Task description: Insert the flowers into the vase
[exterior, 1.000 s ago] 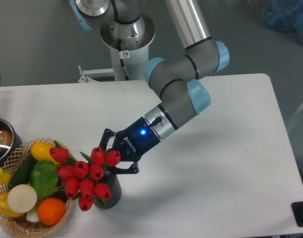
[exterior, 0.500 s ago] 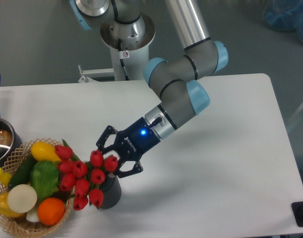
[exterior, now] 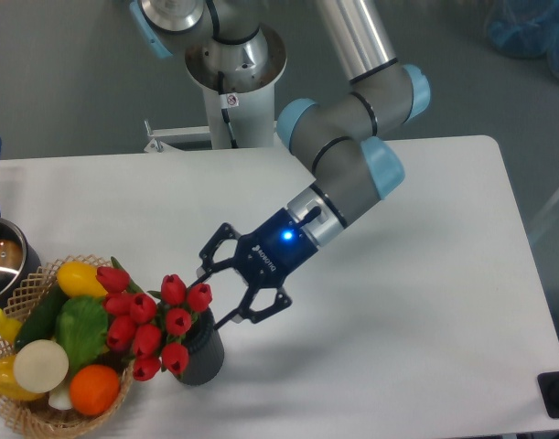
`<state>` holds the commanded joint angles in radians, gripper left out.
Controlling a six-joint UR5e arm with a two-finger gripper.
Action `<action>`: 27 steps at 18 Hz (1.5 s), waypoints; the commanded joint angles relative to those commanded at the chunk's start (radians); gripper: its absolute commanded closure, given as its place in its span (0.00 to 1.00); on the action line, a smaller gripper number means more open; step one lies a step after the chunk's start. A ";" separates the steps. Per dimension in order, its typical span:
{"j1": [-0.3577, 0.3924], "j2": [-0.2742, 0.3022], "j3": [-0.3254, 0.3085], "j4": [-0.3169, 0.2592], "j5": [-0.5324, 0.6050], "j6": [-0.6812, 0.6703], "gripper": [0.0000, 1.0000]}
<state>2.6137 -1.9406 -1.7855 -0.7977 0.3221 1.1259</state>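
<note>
flowers (exterior: 151, 318) are seen standing in the vase (exterior: 199, 355), with the red tulip buds spilling out over its mouth and leaning to the left, toward the wicker basket (exterior: 32, 416). the vase is a dark ribbed cylinder, upright on the white table (exterior: 425, 302), just beside the basket's right edge. most of the vase's mouth is hidden by the buds, so how deep the stems sit cannot be told. a few green leaves are visible among the buds, and the leftmost buds overlap the basket's rim.

the gripper (exterior: 238, 288) is shown with its two fingers spread wide apart, nothing held between them. it is placed just to the upper right of the bunch, and its finger tips point down-left toward the flowers; whether a tip touches a bud cannot be told. a blue light is lit on the gripper's body, and the arm's grey and light-blue joints are seen rising behind it to the upper right.

the basket is filled with toy vegetables: a yellow one, a green one, a white round one and an orange one are made out. a metal pot (exterior: 0, 265) with a blue handle is partly cut off at the left edge of the table.
</note>
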 joint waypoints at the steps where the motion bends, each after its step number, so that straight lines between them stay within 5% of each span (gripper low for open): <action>1: 0.014 0.005 -0.002 0.000 0.000 0.002 0.00; 5: 0.063 0.032 -0.003 0.000 0.038 0.002 0.00; 15: 0.201 0.147 0.049 0.006 0.562 0.147 0.00; 22: 0.264 0.144 0.081 -0.005 0.715 0.206 0.00; 27: 0.272 0.101 0.115 -0.058 0.995 0.215 0.00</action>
<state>2.8854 -1.8391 -1.6707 -0.8558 1.3171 1.3407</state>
